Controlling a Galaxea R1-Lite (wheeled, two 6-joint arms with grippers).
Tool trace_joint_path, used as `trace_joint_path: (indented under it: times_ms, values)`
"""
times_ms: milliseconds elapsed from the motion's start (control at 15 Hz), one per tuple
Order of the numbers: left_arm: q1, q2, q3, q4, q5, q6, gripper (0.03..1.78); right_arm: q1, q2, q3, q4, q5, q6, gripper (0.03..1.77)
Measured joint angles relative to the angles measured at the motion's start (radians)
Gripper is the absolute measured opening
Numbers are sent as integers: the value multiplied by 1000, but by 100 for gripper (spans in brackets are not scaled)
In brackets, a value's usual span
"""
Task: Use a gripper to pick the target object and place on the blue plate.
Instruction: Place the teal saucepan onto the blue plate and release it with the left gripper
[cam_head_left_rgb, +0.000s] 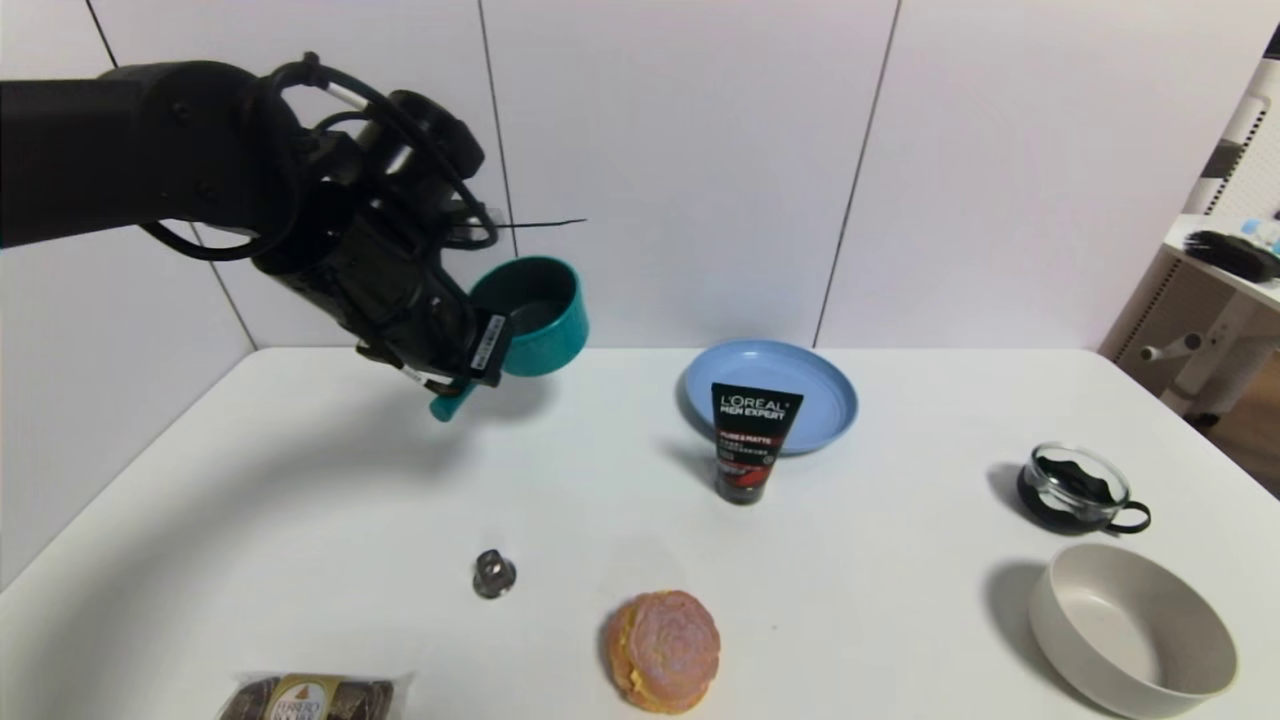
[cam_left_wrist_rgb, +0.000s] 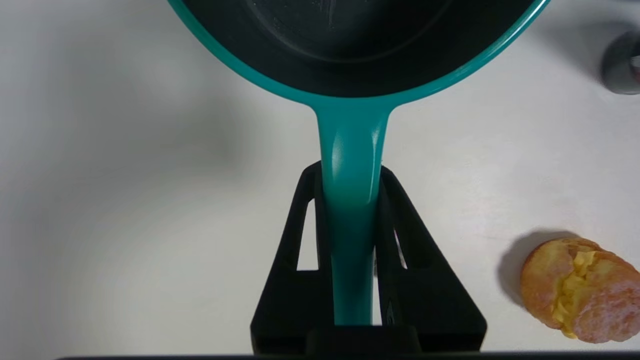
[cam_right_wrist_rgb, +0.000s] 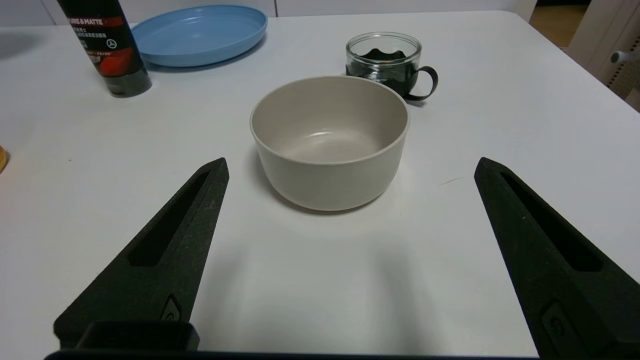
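**Teal saucepan held aloft by the left claw**

The left claw (cam_head_left_rgb: 455, 365) hangs above the white surface (cam_head_left_rgb: 300, 500), clenched on the short straight handle of the teal saucepan (cam_head_left_rgb: 535, 315). In the left wrist view both black fingers (cam_left_wrist_rgb: 295, 240) press flat against the smooth, glossy handle, and the round pan with its dark interior juts out beyond their tips, tilted and clear of the surface. White barcode stickers sit on the claw's body.

Off to the claw's right and lower, the blue plate (cam_head_left_rgb: 800, 385) lies flat, round and shallow with a raised rim. Just in front of it a black tube (cam_head_left_rgb: 750, 440) stands on its cap, printed "L'OREAL MEN EXPERT"; the right wrist view catches "& MATTE" on it.

Below the claw, nearer the front edge, are a small shiny metal piece (cam_head_left_rgb: 493, 574), a round pinkish pastry (cam_head_left_rgb: 665, 650) with yellow filling, and a clear-wrapped pack (cam_head_left_rgb: 315, 697) with a gold label.

The right claw (cam_right_wrist_rgb: 350, 170) hovers low, fingers spread wide and released, with a matte beige bowl (cam_right_wrist_rgb: 330, 140) just ahead of it and, beyond that, a glass cup (cam_right_wrist_rgb: 387, 62) with a black handle.
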Motion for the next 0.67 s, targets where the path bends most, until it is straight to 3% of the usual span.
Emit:
trace_joint_path:
  times_ms: [133, 267, 533, 667]
  values:
    - [-41, 56, -80, -14, -27, 48, 28, 0, 0, 0, 0, 0, 0, 170]
    - [-82, 111, -120, -94, -82, 112, 28, 0, 0, 0, 0, 0, 0, 170]
    - [-118, 200, -135, -245, -222, 222, 28, 0, 0, 0, 0, 0, 0, 170]
    - [-126, 234, -135, -309, -252, 251, 28, 0, 0, 0, 0, 0, 0, 170]
